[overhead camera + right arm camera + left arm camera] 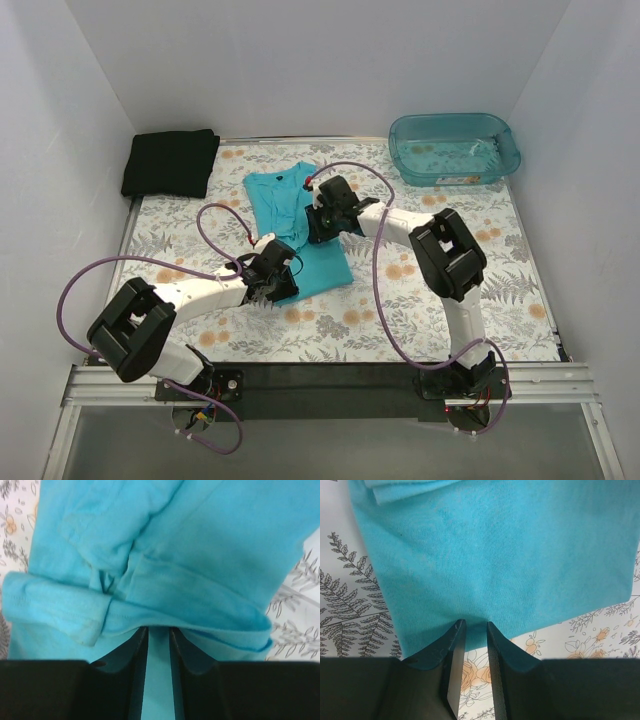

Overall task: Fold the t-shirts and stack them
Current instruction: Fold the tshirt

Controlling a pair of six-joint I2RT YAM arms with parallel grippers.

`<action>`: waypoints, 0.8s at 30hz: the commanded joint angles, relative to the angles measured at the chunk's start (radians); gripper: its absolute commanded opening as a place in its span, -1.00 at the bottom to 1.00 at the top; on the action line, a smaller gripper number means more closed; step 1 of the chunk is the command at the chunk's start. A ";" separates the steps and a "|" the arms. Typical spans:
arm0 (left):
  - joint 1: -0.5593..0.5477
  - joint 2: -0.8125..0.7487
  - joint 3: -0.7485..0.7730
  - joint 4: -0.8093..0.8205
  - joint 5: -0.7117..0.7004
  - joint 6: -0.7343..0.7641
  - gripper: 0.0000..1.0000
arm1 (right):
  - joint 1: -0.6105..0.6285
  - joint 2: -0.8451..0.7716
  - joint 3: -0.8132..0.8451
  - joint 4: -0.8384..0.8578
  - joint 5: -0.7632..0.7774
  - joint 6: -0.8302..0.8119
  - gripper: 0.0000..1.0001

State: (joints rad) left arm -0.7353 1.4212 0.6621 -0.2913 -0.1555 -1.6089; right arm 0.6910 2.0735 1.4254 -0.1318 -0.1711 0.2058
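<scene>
We are folding the turquoise V-neck cloth t-shirt [285,200], right gripper [157,630] part open at its rolled edge, left gripper [472,626] at the hem, hold unclear; folded black cloth t-shirt [170,163] awaiting stacking.

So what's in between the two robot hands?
The turquoise t-shirt. In the top view its cloth fills the stretch from the left gripper to the right gripper, and both are part open.

One camera looked down from above and behind me; both wrist cameras closely faced the same turquoise t-shirt [277,200].
</scene>
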 commanded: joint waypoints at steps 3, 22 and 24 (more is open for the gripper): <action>-0.006 -0.005 -0.025 -0.048 0.036 0.015 -0.50 | -0.037 0.075 0.160 0.005 0.022 -0.005 -0.47; 0.043 -0.133 0.117 -0.126 -0.095 0.061 -0.07 | -0.100 -0.223 -0.012 -0.017 -0.048 -0.005 -0.45; 0.089 -0.117 0.140 -0.124 -0.085 0.078 -0.07 | -0.102 -0.288 -0.080 -0.011 -0.059 -0.003 -0.45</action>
State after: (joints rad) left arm -0.6952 1.3220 0.7502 -0.4046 -0.1928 -1.5726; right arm 0.5861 1.8874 1.4117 -0.1673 -0.1978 0.2058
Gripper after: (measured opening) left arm 0.464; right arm 0.277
